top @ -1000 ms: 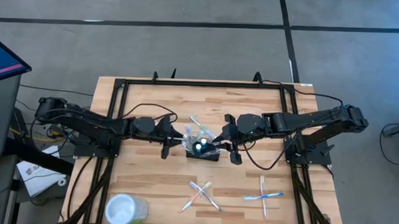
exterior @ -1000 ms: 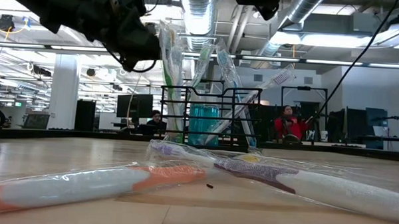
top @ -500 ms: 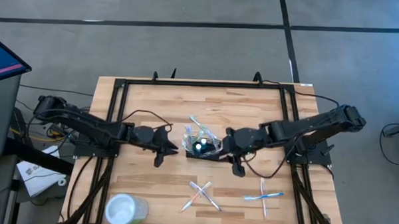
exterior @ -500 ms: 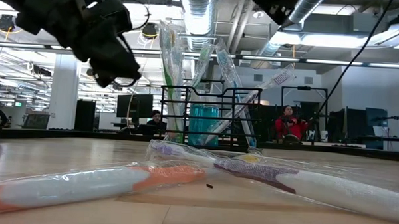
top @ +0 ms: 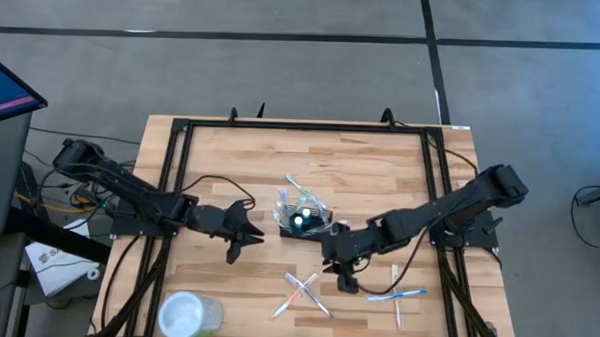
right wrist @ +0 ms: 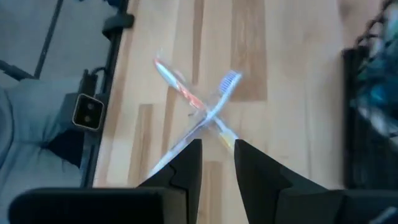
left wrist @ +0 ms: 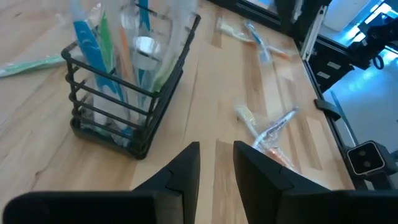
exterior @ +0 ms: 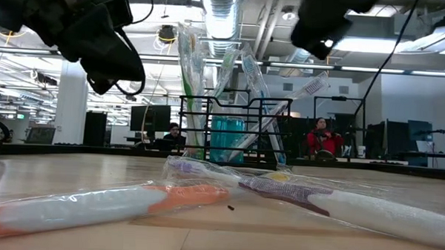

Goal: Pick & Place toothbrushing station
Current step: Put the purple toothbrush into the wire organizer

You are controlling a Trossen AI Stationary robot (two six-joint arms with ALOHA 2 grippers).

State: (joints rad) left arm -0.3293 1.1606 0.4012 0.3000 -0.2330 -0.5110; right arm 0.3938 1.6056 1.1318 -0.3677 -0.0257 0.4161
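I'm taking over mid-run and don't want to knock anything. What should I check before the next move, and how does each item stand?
1. Caddy upright on table: ok.
2. Caddy free of both grippers: ok.
3. Left gripper empty, fingers slightly apart: ok.
4. Right gripper empty, over the crossed toothbrushes: ok.
5. Clear cup away from both arms: ok.
6. Which loose toothbrush comes next: cannot tell.

The worktop [top: 230, 156] is showing pale wood in long planks inside a black frame. The wire caddy [top: 306, 225] is showing black, with blue, green and orange brushes [left wrist: 93, 43] inside. The cup [top: 187, 315] is looking clear and whitish. Both hands [top: 246, 227] [top: 341, 262] are looking dark
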